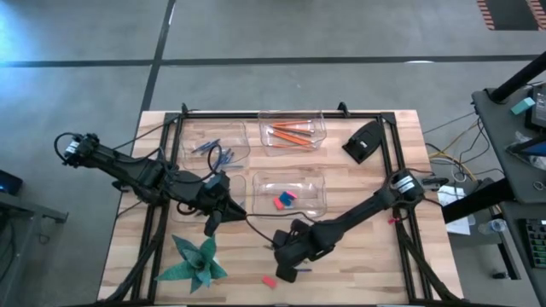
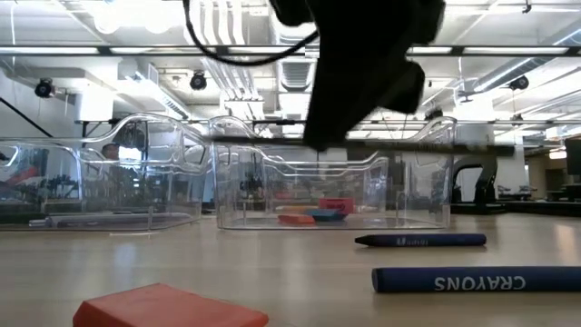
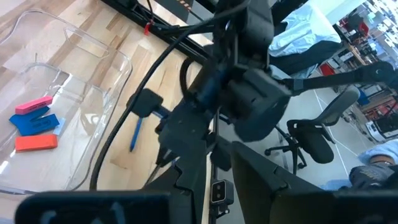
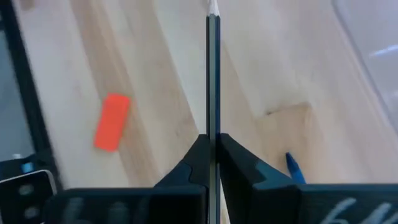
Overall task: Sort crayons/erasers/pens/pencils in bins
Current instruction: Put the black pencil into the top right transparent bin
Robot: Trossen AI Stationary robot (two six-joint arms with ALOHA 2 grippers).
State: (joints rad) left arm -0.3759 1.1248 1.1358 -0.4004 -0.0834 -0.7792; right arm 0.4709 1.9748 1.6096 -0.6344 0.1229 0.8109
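Observation:
My right gripper hangs over the near middle of the table, shut on a slender dark grey pencil. In the low view the pencil sticks out level above the table. Two blue crayons and a red eraser lie flat on the wood below. My left gripper waits, open, left of the eraser bin, which holds pink, blue and red erasers. The far bins hold blue crayons and orange pencils. My right gripper pinches the pencil between its two fingers, at a point back from its pointed tip. The pencil runs forward along the fingers and sticks out beyond them. It is lifted clear of the table and lies about level.
A green succulent plant sits at the near left of the table. A black object lies at the far right. A black frame runs around the table's edges. Bare wood lies to the near right.

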